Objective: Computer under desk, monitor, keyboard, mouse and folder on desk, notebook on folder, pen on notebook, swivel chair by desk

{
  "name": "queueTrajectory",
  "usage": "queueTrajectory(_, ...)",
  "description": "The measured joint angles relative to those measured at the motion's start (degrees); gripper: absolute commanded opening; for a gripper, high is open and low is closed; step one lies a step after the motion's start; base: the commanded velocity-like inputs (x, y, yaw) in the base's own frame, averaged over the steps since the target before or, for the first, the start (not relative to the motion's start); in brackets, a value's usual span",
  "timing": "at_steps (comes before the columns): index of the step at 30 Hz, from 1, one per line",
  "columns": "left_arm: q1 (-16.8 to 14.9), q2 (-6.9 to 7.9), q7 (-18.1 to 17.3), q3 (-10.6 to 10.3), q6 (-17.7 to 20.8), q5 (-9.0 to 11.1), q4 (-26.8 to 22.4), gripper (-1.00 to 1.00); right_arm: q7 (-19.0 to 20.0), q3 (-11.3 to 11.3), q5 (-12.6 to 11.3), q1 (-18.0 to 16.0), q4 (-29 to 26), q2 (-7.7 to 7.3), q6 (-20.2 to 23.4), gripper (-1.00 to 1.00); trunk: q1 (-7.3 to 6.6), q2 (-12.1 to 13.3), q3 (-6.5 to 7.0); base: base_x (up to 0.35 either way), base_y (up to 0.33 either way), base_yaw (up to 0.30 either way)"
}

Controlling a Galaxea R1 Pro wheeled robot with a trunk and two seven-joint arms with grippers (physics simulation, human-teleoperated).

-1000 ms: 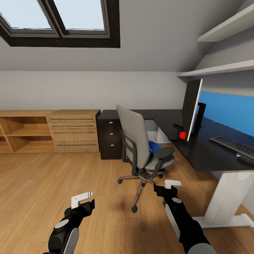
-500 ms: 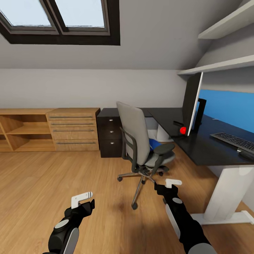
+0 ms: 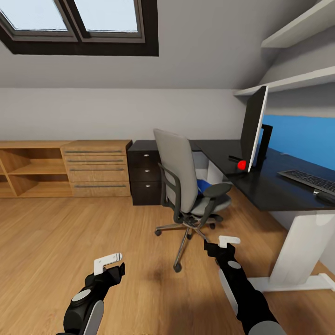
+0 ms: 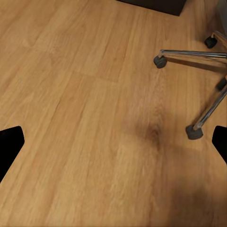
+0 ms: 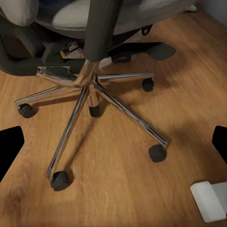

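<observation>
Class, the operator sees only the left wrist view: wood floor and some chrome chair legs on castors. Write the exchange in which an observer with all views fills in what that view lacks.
Operator: Is anything on the chair seat?
Observer: Yes, the blue folder lies on the swivel chair seat, partly hidden behind its back.
Operator: Where is the monitor?
Observer: The monitor stands upright on the desk.
Operator: And the keyboard?
Observer: The keyboard lies flat on the desk, to the monitor's right in the head view.
</observation>
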Motion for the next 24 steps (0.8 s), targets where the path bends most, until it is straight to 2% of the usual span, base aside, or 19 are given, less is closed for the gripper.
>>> queueTrajectory(8, 0.00, 0.00, 0.00, 0.00, 0.00, 0.00, 0.00, 1.00, 0.00, 0.00, 0.00, 0.00, -0.01, -0.04, -0.01, 1.00, 1.76, -3.21, -1.44, 0.000, 0.000, 0.000)
queueTrajectory(20, 0.00, 0.00, 0.00, 0.00, 0.00, 0.00, 0.00, 1.00, -0.01, -0.06, 0.00, 0.00, -0.01, -0.05, -0.01, 1.00, 2.08, -3.38, -4.09, 0.000, 0.000, 0.000)
queueTrajectory(24, 0.00, 0.00, 0.00, 0.00, 0.00, 0.00, 0.00, 1.00, -0.08, -0.08, 0.00, 0.00, -0.01, -0.11, -0.01, 1.00, 2.07, -3.38, -4.10, 0.000, 0.000, 0.000)
